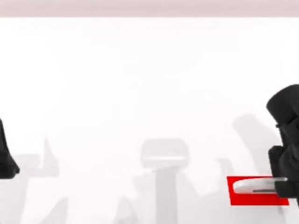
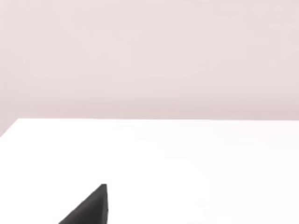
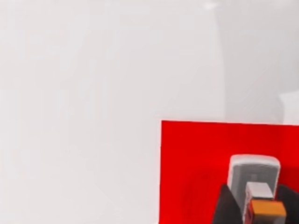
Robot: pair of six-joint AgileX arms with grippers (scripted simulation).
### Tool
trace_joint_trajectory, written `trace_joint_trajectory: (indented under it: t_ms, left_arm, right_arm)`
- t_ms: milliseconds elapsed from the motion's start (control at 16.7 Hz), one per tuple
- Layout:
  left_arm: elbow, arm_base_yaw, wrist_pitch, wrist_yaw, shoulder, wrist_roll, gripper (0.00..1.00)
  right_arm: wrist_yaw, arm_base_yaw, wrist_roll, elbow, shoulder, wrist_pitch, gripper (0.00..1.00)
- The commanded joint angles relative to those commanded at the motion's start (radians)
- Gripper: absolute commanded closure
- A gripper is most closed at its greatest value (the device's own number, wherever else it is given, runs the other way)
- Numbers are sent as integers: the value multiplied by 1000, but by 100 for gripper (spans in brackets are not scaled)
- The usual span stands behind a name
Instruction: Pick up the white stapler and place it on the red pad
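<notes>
1. The left gripper (image 1: 8, 161) sits parked at the table's left edge, well apart from everything; I cannot tell how its fingers stand.
2. The red pad (image 1: 238, 199) lies near the table's front right.
3. The white stapler (image 1: 252, 186) rests over the pad, long axis running left to right.
4. The right gripper (image 1: 285, 186) is at the stapler's right end, fingers clamped either side of it. Letting go and backing off looks like what remains, I'd judge.

Open table (image 1: 140, 93) left of red pad (image 1: 238, 198), right hand (image 1: 284, 185) crowding white stapler (image 1: 252, 186)
</notes>
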Motion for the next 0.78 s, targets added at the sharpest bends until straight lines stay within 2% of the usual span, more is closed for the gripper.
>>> trace_joint_trajectory:
  t_ms: [780]
  left_arm:
    - [0,0,0,0,0,0,0]
  right_arm:
    - [0,0,0,0,0,0,2]
